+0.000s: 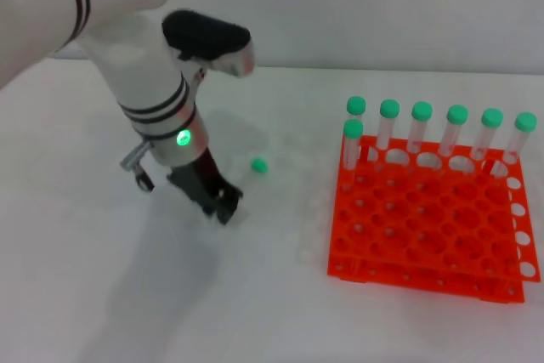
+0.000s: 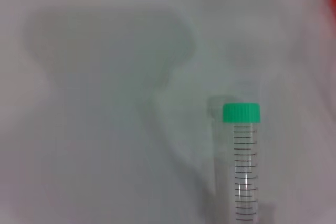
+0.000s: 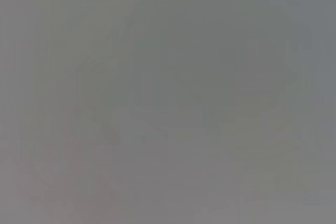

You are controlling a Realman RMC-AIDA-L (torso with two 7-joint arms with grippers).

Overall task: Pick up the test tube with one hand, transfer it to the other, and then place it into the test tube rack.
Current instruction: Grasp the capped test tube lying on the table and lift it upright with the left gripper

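The test tube (image 2: 245,171) is made of clear, smooth plastic, and thin black lines are printed on it. Its green cap (image 2: 241,113) looks like matt plastic, and small ridges are seen around its side. The test tube rack (image 1: 429,220) is made of bright orange-red plastic that looks smooth and a little shiny. The surface (image 1: 255,312) is white, smooth and matt. The left arm (image 1: 140,65) is covered in smooth white plastic with black rings. The left end effector (image 1: 219,201) looks like dull black plastic.
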